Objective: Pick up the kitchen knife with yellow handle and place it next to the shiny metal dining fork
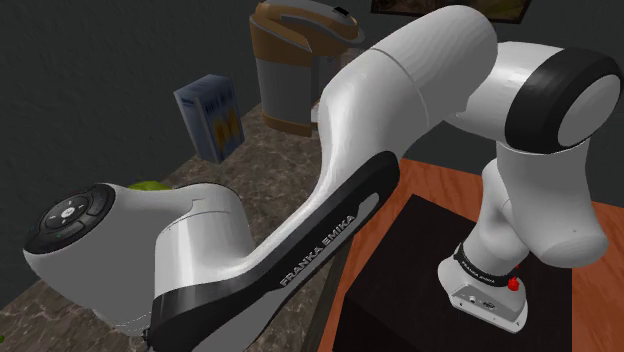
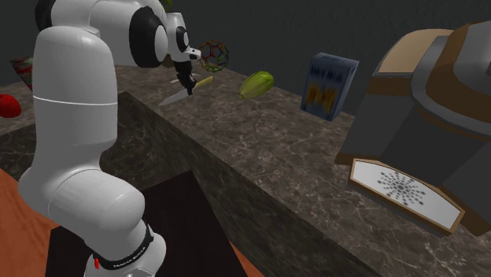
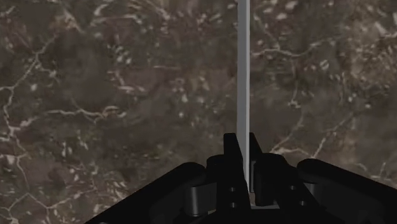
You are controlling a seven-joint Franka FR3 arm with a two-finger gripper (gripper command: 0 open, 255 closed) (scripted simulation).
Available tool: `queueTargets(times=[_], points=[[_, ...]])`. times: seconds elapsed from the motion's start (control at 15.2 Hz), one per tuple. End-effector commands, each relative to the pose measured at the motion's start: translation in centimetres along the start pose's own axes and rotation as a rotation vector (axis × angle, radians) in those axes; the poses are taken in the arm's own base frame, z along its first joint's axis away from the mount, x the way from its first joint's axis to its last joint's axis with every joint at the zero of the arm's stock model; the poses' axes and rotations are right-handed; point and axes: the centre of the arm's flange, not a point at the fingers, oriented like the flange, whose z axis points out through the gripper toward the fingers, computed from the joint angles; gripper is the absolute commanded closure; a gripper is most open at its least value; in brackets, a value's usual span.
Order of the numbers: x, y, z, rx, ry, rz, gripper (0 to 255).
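Dark marble-patterned counter (image 2: 260,149) with pale veins, running along a dim grey wall; the arm's black stand (image 2: 181,228) sits below its near edge. The hand (image 2: 186,79) hangs above the far end of the counter, at the second exterior view's upper left. It is closed tight on the knife (image 2: 173,98): yellow handle out to one side of the fingers, grey blade slanting down on the other, tip clear of the stone. In the wrist view the blade runs edge-on straight out from between the fingers, which clasp it with only bare counter beneath. Judgement: the pick-up looks done, since the knife is off the surface and carried; the carry and the set-down beside the fork are left. I cannot tell where the fork lies, so how much travel is left is unclear. Other things: a green fruit (image 2: 257,83) just beyond the hand toward the view's right, a small wire-frame ball (image 2: 214,53) behind it near the wall, a blue box (image 2: 326,85) standing upright further right, then a large brown and grey appliance (image 2: 425,110) at the near right. A red object (image 2: 6,104) sits at the far left edge. The fruit is the closest obstacle if the hand sweeps to the right; the low blade tip could catch it.
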Motion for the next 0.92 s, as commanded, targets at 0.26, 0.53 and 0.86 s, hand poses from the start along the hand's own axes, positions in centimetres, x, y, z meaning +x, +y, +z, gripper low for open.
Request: queueTargets(times=[0.26,0.53,0.86], points=[[-0.1,0.0,2.2,0.000,0.000,0.000,255],[-0.1,0.0,2.3,0.000,0.000,0.000,255],[-0.1,0.0,2.2,0.000,0.000,0.000,0]])
